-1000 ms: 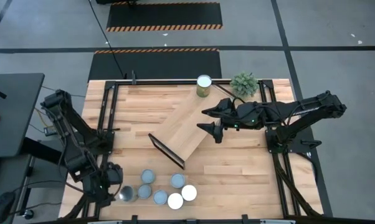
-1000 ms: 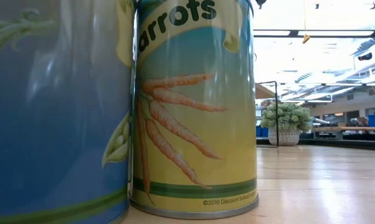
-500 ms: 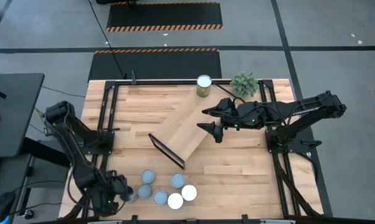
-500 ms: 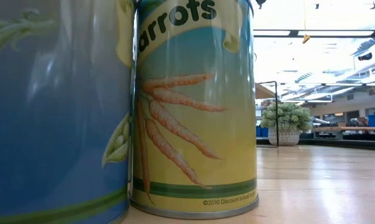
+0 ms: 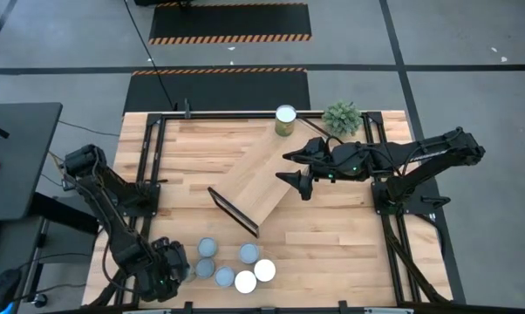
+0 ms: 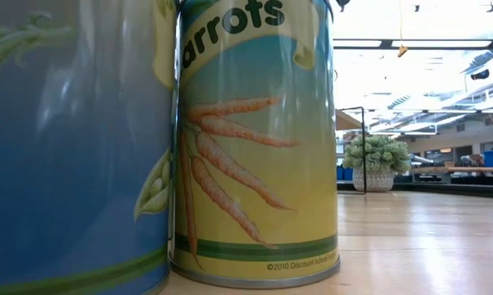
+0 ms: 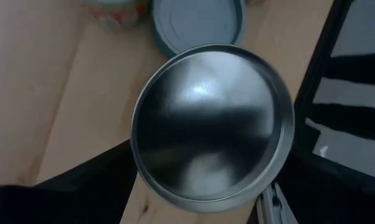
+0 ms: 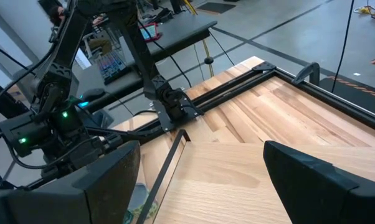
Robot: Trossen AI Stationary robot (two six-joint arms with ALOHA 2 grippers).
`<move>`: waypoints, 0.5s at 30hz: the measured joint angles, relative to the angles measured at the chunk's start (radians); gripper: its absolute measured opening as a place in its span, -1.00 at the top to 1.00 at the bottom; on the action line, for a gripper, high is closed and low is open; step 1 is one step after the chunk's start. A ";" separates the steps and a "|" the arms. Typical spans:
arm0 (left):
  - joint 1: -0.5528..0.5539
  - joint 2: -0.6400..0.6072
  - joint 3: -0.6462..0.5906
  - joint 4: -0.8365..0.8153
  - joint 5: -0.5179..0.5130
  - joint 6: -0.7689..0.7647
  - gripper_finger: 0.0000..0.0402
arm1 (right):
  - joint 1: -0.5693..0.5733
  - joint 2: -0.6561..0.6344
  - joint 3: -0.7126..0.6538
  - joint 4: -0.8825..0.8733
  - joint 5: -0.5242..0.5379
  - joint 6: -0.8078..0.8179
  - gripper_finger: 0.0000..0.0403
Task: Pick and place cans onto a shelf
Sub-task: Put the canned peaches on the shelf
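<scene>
The left end effector (image 5: 169,269) is hovering over a silver-topped can (image 7: 212,124) at the desk's (image 5: 332,244) near-left corner, fingers spread wide either side of it; whether they are touching it cannot be told. Other cans (image 5: 245,266) are clustering beside it. The right end effector (image 5: 296,170) is hanging released above the shelf (image 5: 258,187), where one can (image 5: 285,119) is standing.

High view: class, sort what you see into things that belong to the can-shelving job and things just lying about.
Job: cans grouped at the near edge; one can on the shelf; left gripper over the metal-topped can; right gripper open above the shelf.

Lying about: potted plant.
</scene>
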 joint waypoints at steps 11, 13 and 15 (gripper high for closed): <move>0.021 0.000 0.000 -0.014 -0.073 0.004 -0.79 | -0.004 0.000 0.000 0.000 0.000 -0.005 -0.73; 0.021 0.000 0.000 -0.008 -0.092 0.000 -0.79 | -0.006 0.000 0.000 0.000 0.000 -0.006 -0.73; 0.024 0.000 0.000 -0.005 -0.091 -0.001 -0.79 | -0.007 0.000 0.000 0.000 0.000 -0.007 -0.73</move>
